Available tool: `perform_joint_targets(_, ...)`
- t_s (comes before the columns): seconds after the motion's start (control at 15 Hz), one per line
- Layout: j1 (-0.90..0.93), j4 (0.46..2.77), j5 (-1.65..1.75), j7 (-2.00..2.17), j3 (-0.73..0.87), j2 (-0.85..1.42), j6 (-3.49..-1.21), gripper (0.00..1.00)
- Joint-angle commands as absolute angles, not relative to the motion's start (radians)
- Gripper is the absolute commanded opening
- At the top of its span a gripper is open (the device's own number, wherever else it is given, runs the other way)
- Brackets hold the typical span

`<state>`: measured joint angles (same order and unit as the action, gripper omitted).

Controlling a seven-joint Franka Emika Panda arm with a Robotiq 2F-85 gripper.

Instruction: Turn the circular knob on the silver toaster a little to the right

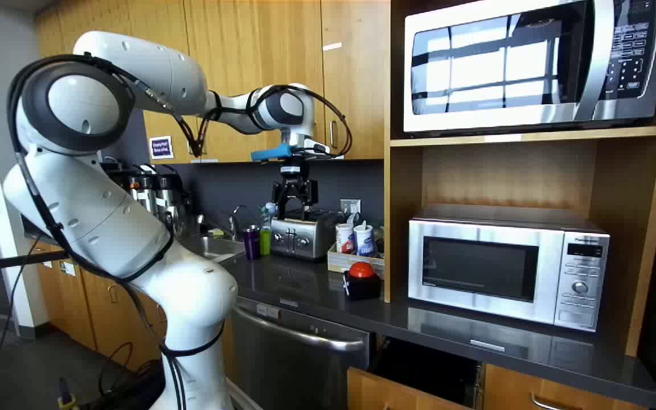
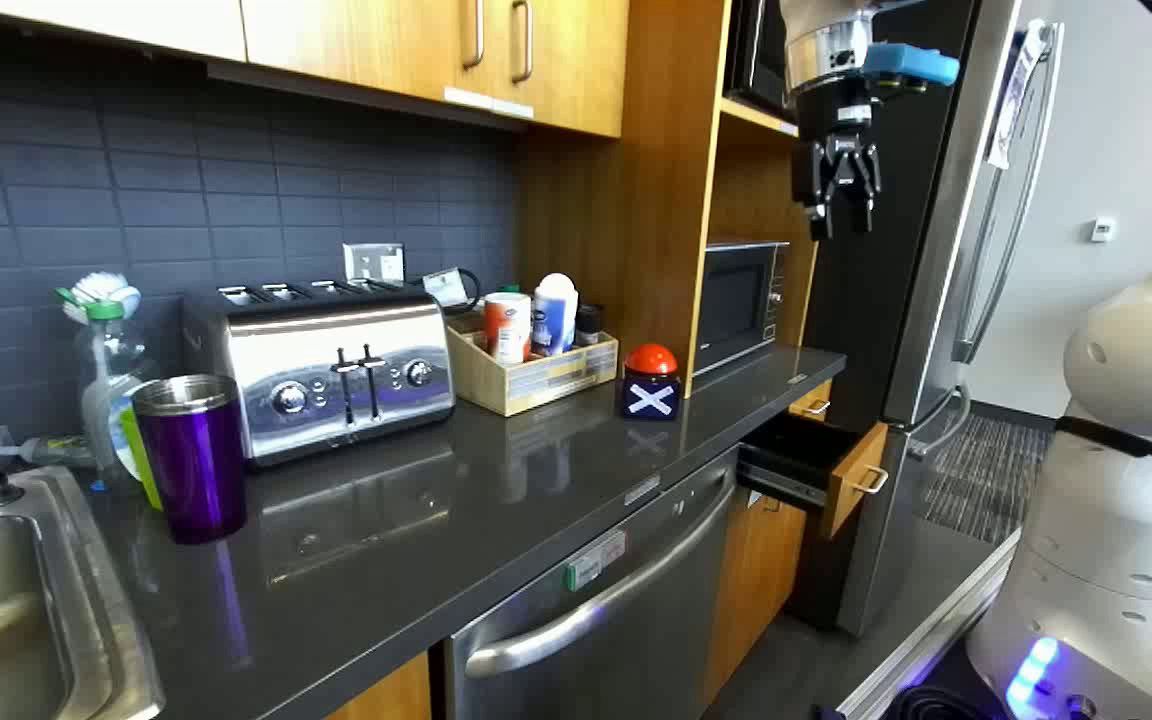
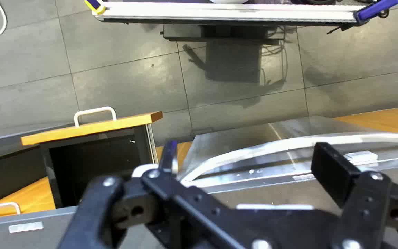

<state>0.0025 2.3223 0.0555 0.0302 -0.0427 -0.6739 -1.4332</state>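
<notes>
A: In an exterior view, claw (image 1: 292, 215) at frame centre, pointing down; its tips overlap the top of the silver toaster (image 1: 304, 234), which sits on the dark tabletop (image 1: 299, 276). Lined up?

B: Line of sight only, I'd judge. In an exterior view the claw (image 2: 842, 228) is at upper right, above the pulled-out drawer (image 2: 848, 485); toaster left of centre, well apart.

A: Which knob?

B: Sentence doesn't say. Face carries a left-hand knob (image 2: 289, 398) and a right-hand knob (image 2: 419, 372). Purple tumbler (image 2: 191, 458) stands near the former, so less finger room there. Levers (image 2: 372, 362) between the two: avoid.

A: Wrist view?

B: Fingers (image 3: 337, 176) spread wide, nothing held. Dishwasher handle (image 3: 282, 145) at right of centre, drawer at lower left; no toaster in frame.

A: Step in hand, then?

B: Approach, by my reading; knob not yet reached. Suggest: cross high, clear of the red-topped button (image 2: 651, 385). Descend in front of the face, tilt to meet the knob squarely, narrow gently over its rim. Roll clockwise slightly, check, release. Too much push could slide the toaster.
</notes>
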Motion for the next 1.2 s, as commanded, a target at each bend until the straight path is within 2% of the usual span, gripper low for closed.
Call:
perform_joint_targets(0.0,0.009,2.320,0.057,0.033,-0.039,-0.673,-1.431,1.00)
perform_joint_targets(1.13,0.033,2.316,0.044,0.033,-0.060,-0.652,-1.450,1.00)
